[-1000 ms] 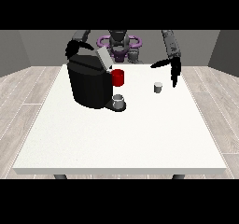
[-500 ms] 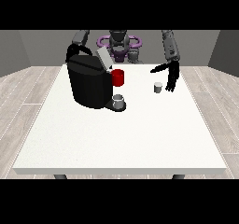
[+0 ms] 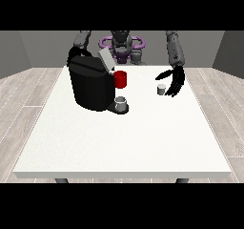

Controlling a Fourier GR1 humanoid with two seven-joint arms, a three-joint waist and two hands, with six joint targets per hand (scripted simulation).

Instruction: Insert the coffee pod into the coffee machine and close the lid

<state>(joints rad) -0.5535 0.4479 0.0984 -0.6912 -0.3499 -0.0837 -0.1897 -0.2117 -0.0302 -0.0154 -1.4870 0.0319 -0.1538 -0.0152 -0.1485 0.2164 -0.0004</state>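
Note:
A small grey coffee pod (image 3: 161,89) stands upright on the white table (image 3: 124,142), right of the black coffee machine (image 3: 93,86). The machine's grey lid (image 3: 106,60) is tilted up and open, with a red part (image 3: 120,79) on its front. The hand at the view's right (image 3: 174,81) hangs open just right of the pod, thumb behind it and fingers pointing down beside it; whether it touches the pod I cannot tell. The hand at the view's left (image 3: 76,53) sits at the machine's top back corner, mostly hidden.
A grey cup (image 3: 121,102) stands on the machine's tray under the red part. The robot's body (image 3: 121,44) is behind the table's far edge. The table's near half is bare white surface.
The hand at the view's right has come down and slightly inward, from above the pod to beside it. The machine, lid and pod have not moved.

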